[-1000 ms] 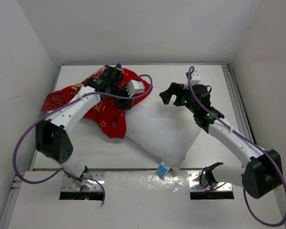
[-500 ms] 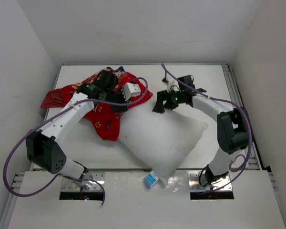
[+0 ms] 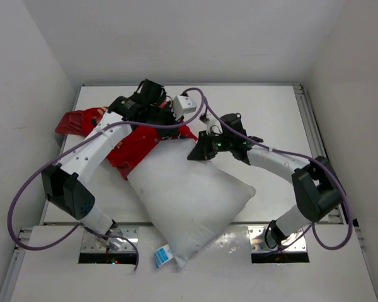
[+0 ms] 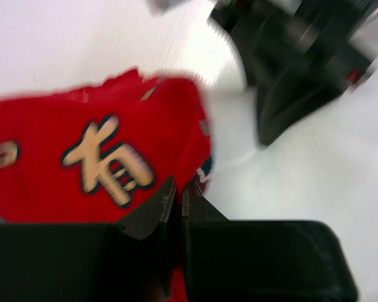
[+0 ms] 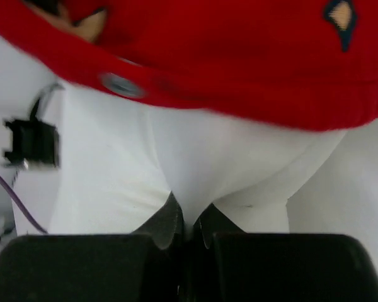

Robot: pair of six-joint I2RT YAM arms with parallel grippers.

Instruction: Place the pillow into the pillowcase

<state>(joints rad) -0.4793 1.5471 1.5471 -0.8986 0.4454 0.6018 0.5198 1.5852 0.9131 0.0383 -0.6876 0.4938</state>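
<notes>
Tag [image 3: 164, 257] corner of pillow [image 3: 189, 195] nearest you; pillow lies cornerwise, opposite corner far. Right gripper [image 3: 198, 150], jaws pressed together, pinches that far corner. Pillowcase [image 3: 135, 143] edge just beyond, far-left. Left gripper [image 3: 170, 118] pinches case rim, jaws clamped on red cloth. Right arm carries pillow; left only holds case. You likely drive corner far-left into mouth.

Gold 有 character [image 4: 108, 165] — on red pillowcase [image 4: 44, 195]
</notes>
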